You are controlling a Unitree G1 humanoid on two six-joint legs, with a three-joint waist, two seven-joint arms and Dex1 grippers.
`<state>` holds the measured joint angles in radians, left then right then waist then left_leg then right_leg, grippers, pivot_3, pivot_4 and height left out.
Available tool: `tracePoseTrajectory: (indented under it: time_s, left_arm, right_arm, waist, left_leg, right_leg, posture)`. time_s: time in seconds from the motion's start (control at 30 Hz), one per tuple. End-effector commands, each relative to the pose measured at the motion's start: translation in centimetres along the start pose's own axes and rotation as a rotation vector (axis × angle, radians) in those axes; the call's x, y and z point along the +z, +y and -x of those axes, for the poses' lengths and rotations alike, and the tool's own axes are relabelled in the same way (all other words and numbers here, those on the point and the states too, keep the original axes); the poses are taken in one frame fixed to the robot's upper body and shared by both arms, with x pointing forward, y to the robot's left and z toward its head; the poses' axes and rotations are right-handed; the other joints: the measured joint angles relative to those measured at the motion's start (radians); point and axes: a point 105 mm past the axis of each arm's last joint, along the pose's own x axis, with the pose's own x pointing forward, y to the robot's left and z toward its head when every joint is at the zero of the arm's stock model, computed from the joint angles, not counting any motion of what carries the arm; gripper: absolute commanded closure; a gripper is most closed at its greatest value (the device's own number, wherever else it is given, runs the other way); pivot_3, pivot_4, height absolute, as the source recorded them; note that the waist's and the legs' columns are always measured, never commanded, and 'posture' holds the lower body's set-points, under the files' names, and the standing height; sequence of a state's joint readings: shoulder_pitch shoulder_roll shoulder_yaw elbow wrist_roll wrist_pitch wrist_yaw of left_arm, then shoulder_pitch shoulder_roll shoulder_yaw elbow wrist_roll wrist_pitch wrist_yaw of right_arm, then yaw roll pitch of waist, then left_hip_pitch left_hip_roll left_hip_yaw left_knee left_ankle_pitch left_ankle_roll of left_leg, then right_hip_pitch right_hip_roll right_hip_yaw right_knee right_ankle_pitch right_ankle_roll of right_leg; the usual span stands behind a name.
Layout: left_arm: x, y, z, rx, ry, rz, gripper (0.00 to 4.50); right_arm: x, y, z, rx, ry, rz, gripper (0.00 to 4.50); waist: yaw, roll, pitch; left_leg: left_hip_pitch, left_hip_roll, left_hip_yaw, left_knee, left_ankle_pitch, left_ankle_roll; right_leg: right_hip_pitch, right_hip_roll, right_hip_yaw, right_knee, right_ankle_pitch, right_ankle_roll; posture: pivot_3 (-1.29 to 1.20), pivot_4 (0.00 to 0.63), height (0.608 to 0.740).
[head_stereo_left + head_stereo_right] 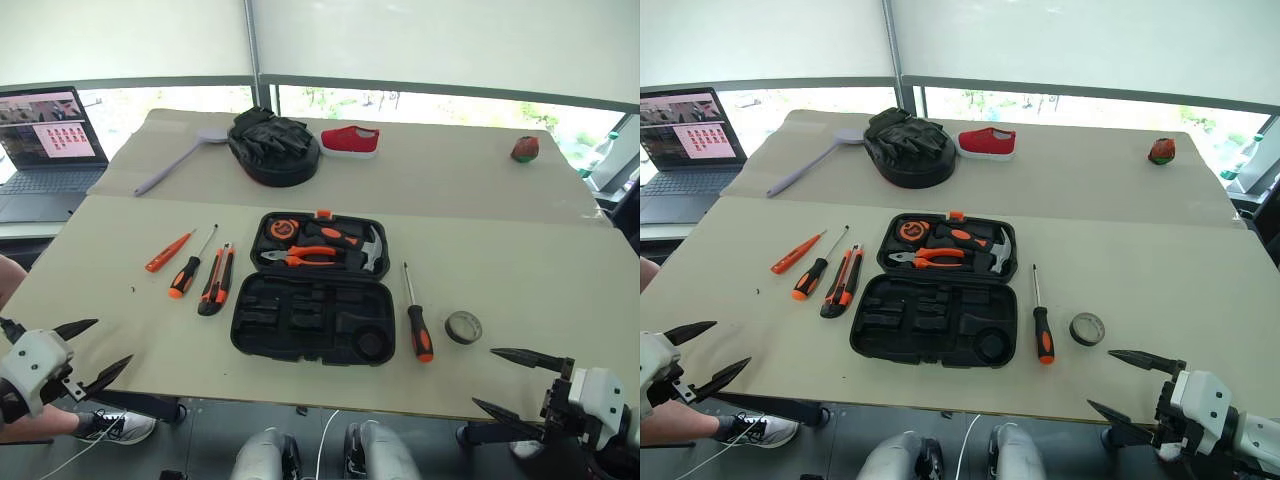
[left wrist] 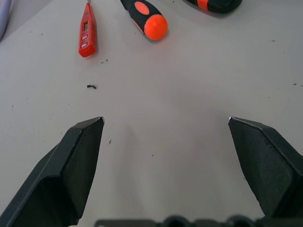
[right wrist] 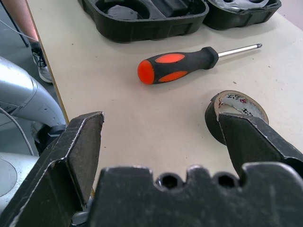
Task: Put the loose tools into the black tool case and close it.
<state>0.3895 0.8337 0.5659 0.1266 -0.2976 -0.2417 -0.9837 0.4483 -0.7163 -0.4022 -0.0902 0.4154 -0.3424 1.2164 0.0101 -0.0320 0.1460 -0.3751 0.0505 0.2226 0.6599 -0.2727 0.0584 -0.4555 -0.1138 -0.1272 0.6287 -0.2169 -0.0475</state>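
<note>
Black tool case [image 1: 312, 318] lies open at table centre. Left of the case: one thin orange screwdriver [image 1: 168, 251], one black-and-orange screwdriver [image 1: 186, 273], one utility knife [image 1: 217, 280]. Right of the case: one second screwdriver [image 1: 419, 327], one grey tape roll [image 1: 463, 327]. Left gripper [image 1: 85, 352] and right gripper [image 1: 512, 382] both spread, empty.

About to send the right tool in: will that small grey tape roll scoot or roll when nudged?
The small grey tape roll lies flat on its side on the beige table, so it will probably slide rather than roll. It looks like a thin hollow ring, likely light, so a touch from one finger may push it away.
</note>
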Motion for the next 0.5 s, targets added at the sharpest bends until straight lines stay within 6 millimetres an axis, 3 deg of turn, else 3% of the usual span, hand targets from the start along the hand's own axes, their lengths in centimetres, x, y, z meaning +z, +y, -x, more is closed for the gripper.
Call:
tracePoseTrajectory:
  time_s: [0.03, 0.13, 0.33, 0.43, 0.5]
  left_arm:
    - [0.8, 1.4, 0.5, 0.064, -0.031, 0.108, 0.0]
    - [0.1, 2.7, 2.0, 0.152, -0.033, 0.371, 0.0]
    - [-3.4, 2.9, 4.8, 0.31, 0.119, 0.659, 0.0]
    - [-3.0, 2.8, 4.5, 0.303, 0.143, 0.743, 0.0]
    - [-0.4, 3.8, 2.7, 0.271, 0.078, 0.749, 0.0]
  right_arm:
    - [2.4, -1.0, -1.3, -0.04, -0.114, 0.04, 0.04]
    - [7.0, -2.4, -3.6, -0.055, -0.353, -0.033, 0.04]
    - [11.3, -2.9, -6.0, -0.067, -0.523, 0.018, 0.04]
    - [12.0, -2.9, -6.7, -0.067, -0.558, 0.036, 0.04]
    - [12.4, -2.8, -7.0, -0.064, -0.578, 0.044, 0.04]
  waist:
    - [0.0, 0.0, 0.0]
    - [-0.016, -0.001, 0.0]
    - [-0.022, -0.001, 0.0]
    - [-0.013, -0.002, 0.0]
    - [-0.003, -0.002, 0.0]
  left_leg:
    - [0.0, 0.0, 0.0, 0.0, 0.0, 0.0]
    - [0.0, 0.001, 0.0, 0.0, 0.001, -0.001]
    - [0.002, 0.001, -0.002, 0.0, 0.002, -0.004]
    - [0.001, 0.0, -0.002, 0.0, 0.005, -0.009]
    - [0.0, 0.0, -0.002, 0.0, 0.005, -0.009]
  right_leg:
    - [0.0, 0.0, 0.0, 0.0, 0.0, 0.0]
    - [0.0, 0.0, 0.0, 0.002, 0.0, 0.0]
    - [0.0, 0.001, -0.001, 0.003, 0.0, 0.001]
    - [0.0, 0.0, -0.002, 0.003, 0.001, 0.002]
    - [-0.001, 0.0, -0.002, 0.002, 0.001, 0.002]
  posture:
    - [0.0, 0.15, 0.74]
    - [0.0, 0.15, 0.74]
    - [0.0, 0.15, 0.74]
    - [0.0, 0.15, 0.74]
    - [0.0, 0.15, 0.74]
